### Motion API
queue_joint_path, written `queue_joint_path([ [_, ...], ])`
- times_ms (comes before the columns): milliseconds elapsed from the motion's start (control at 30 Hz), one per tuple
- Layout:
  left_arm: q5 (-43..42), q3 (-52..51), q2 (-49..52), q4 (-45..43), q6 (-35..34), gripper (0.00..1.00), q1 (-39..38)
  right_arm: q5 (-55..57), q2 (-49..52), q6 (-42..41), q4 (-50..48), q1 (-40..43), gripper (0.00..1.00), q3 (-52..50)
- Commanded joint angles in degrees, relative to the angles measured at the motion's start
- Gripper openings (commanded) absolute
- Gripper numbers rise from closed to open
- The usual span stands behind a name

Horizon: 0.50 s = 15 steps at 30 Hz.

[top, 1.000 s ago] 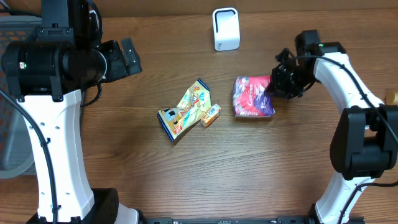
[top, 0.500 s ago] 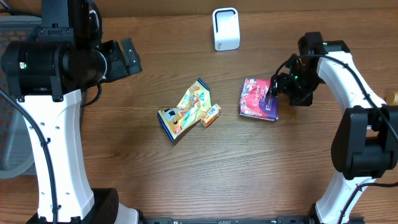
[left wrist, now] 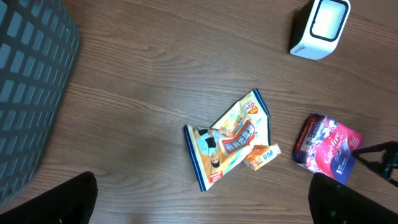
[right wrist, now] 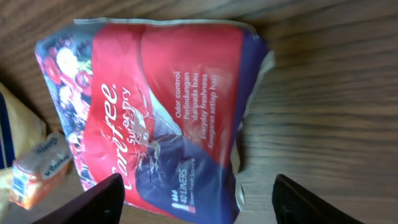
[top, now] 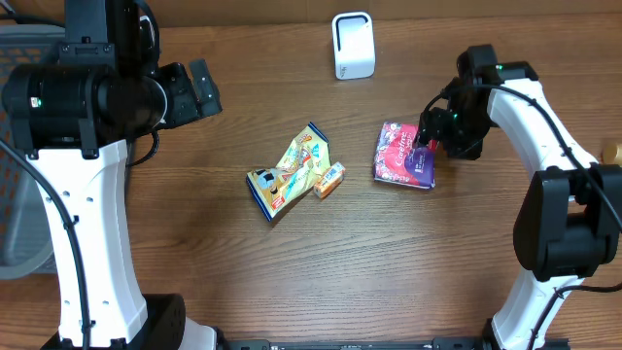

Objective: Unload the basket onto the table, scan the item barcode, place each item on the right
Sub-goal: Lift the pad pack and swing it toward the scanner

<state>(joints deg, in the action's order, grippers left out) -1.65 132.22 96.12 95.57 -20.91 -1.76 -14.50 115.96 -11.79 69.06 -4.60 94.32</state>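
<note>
— Now, report location of the liner pack (top: 403, 156).
— Found lying flat on the counter (top: 292, 282), right of centre, printed face up; nearer than the white scanner (top: 352, 45) and to its right, well apart from it. Searched the upward face for a barcode: found none. Presumably underneath, hence requiring a lift and turn.
— State condition of the right end effector (top: 426, 142).
— Released, with fingers spread, poised over the right edge of the pack; grasping nothing. Probably stationed there to seize that edge.
— And the left end effector (left wrist: 199, 208)?
— Released fully, held high over the far left of the counter near the basket (left wrist: 25, 93); likely parked there to leave room.
— Record other items.
— Noted a yellow snack bag (top: 290, 175) and a small orange box (top: 329, 180), touching, at centre, left of the pack.
</note>
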Motion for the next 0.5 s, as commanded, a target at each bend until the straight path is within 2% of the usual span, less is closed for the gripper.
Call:
queue_joint_path([
  [0,0.2,-0.2,-0.8,-0.2,-0.5,1.00,0.2,4.2,-0.2,-2.0,2.1,-0.7,0.68,6.4],
  [200,0.2,-0.2,-0.8,-0.2,-0.5,1.00,0.2,18.0,-0.2,-2.0,4.2,-6.3,0.69,10.0],
  [367,0.2,-0.2,-0.8,-0.2,-0.5,1.00,0.2,19.3,0.8,-2.0,3.4,-12.5,0.69,9.9],
  [467,0.2,-0.2,-0.8,-0.2,-0.5,1.00,0.2,23.7,1.8,-4.6,1.8,-16.3,0.72,9.9],
])
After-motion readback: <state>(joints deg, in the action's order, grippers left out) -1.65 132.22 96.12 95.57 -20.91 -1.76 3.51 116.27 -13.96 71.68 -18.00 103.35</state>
